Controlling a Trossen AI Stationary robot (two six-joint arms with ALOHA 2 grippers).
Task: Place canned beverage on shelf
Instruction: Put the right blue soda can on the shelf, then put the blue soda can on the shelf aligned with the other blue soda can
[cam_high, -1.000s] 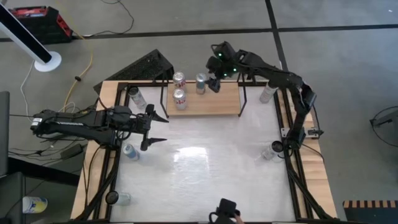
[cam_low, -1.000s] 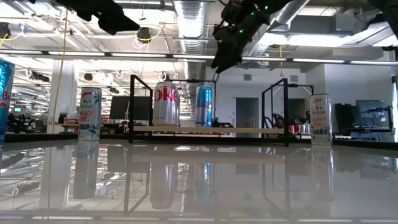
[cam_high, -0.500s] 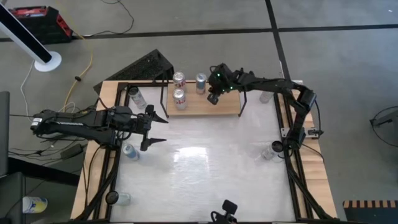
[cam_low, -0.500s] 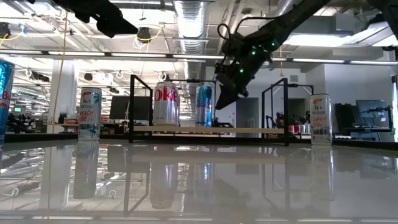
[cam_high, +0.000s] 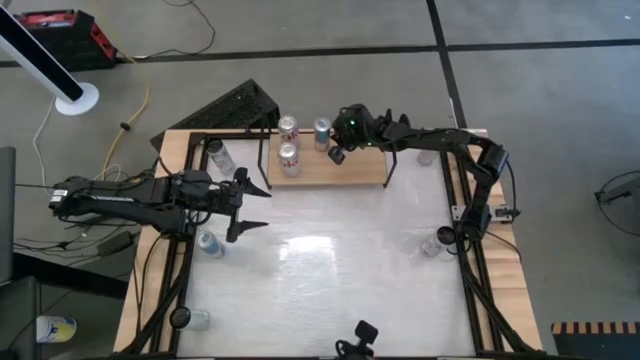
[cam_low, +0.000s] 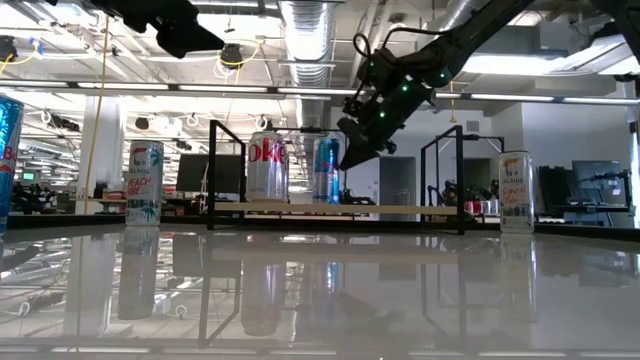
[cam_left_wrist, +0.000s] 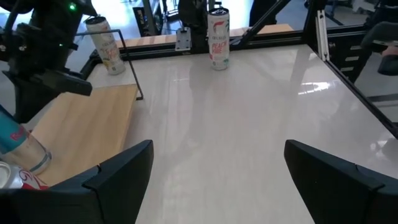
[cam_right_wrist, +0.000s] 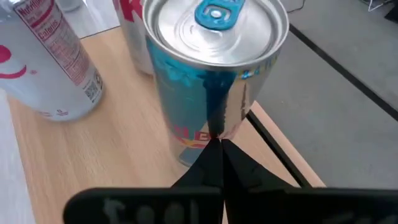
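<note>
Right pincer (cam_high: 337, 153) now lower beside blue can (cam_high: 322, 133) on shelf (cam_high: 355, 168), fingers pressed together, empty.

Small light-wood shelf (cam_high: 350, 170) with black end rails: carries three silver cans, one (cam_high: 288, 127) at the back, one (cam_high: 289, 158) in front of it, one (cam_high: 322, 133) beside the right gripper (cam_high: 337, 153). Left gripper (cam_high: 252, 205), fingers spread, over the white surface (cam_high: 330, 260).
</note>
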